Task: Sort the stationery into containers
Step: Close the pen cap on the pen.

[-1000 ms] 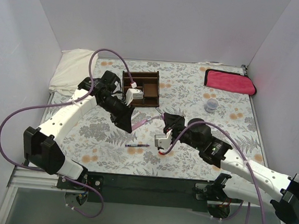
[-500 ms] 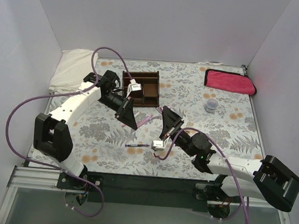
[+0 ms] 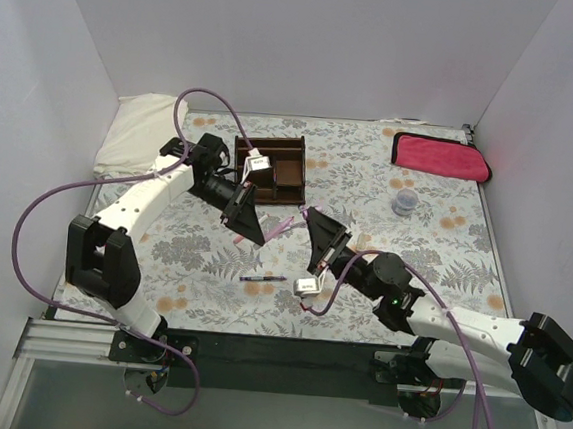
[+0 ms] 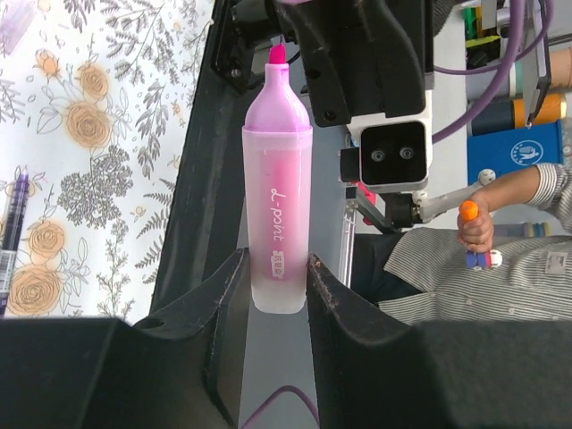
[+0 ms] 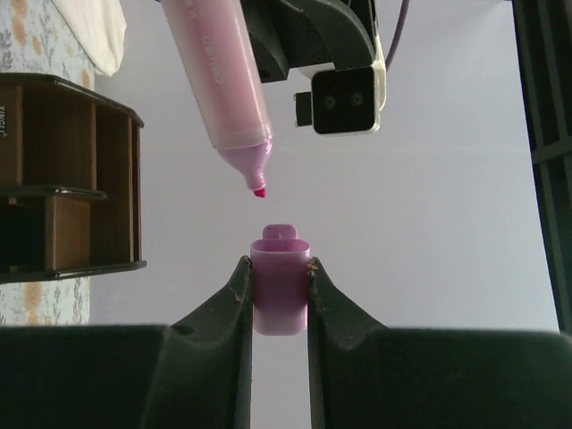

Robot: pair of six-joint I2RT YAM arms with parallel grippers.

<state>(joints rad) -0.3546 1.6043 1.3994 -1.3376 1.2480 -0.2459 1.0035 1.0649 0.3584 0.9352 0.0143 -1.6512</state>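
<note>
White right arm (image 3: 457, 325) slid slightly toward 6 o'clock since 0.5 s ago; left arm (image 3: 142, 202) barely moved. Now left gripper (image 4: 275, 264) pinches the translucent pink plastic highlighter (image 4: 277, 223), and right gripper (image 5: 277, 266) pinches its pink cap (image 5: 279, 295). Tip sits just off the cap at 8 o'clock, not touching, at 6 o'clock of the dark brown wooden organizer (image 3: 288, 171).

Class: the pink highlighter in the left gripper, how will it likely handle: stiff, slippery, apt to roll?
Probably stiff: the highlighter stands straight out of the left gripper, held by its base. Its smooth translucent plastic looks slippery. Uncapped, its tip may mark whatever it touches.
</note>
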